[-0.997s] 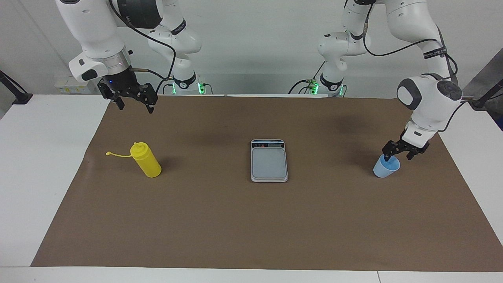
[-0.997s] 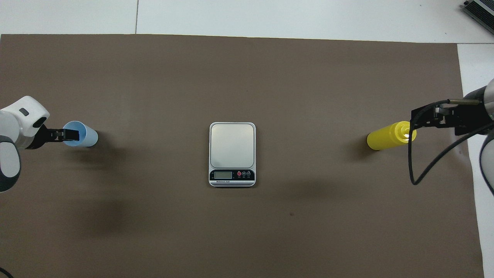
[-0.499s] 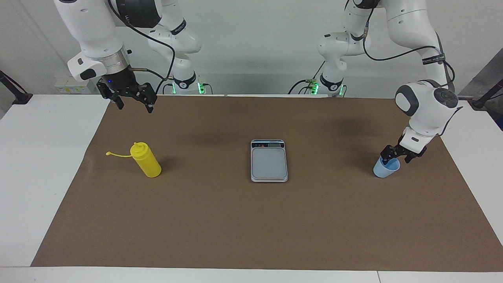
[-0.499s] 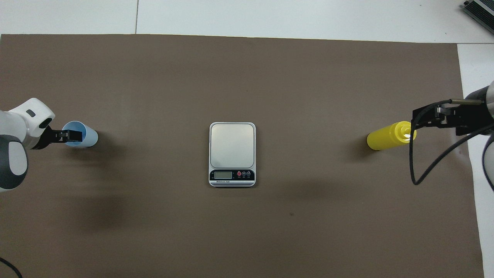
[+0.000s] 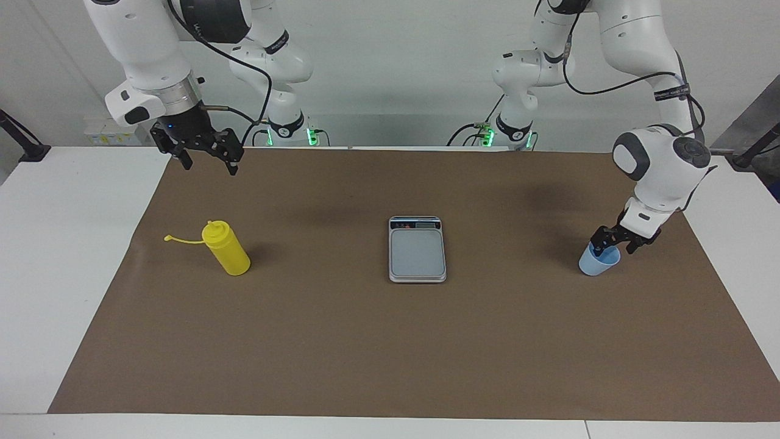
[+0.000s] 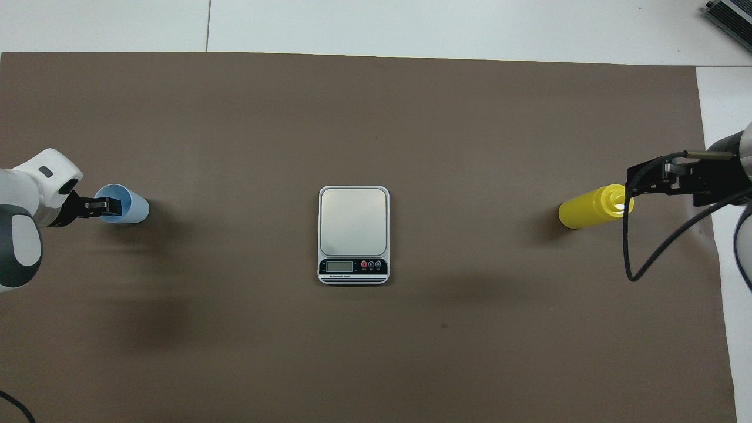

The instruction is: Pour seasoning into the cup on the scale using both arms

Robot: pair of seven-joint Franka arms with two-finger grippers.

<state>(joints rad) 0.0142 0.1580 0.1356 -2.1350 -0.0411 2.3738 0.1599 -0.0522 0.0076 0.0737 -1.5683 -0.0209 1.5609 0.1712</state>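
1. At the robots' end of the table (image 5: 61,256), raised over the right-arm end of a brown paper-like mat (image 5: 365,347): right gripper (image 5: 206,161), black fingers spread wide, holding nothing, well clear of everything below.
2. Down at the cup's rim, at the left-arm end of the mat: left gripper (image 5: 616,245). Not yet clamped on the rim, merely set around it and closing.
3. Mid-mat, between the two other items and well apart from both: flat rectangular silver-grey digital kitchen scale (image 5: 417,251), smooth grey plate bare, dark display strip at the end nearer the robots.
4. Toward the right arm's end, level with the scale: seasoning, a bright yellow plastic squeeze bottle (image 5: 226,250), cylindrical, domed top, standing upright and untouched, thin cap strap (image 5: 183,240) trailing toward the table's end.
5. Toward the left arm's end: small light-blue tapered plastic cup (image 5: 596,263), standing on the mat.
6. Nothing lying between cup and scale, or between bottle and scale.
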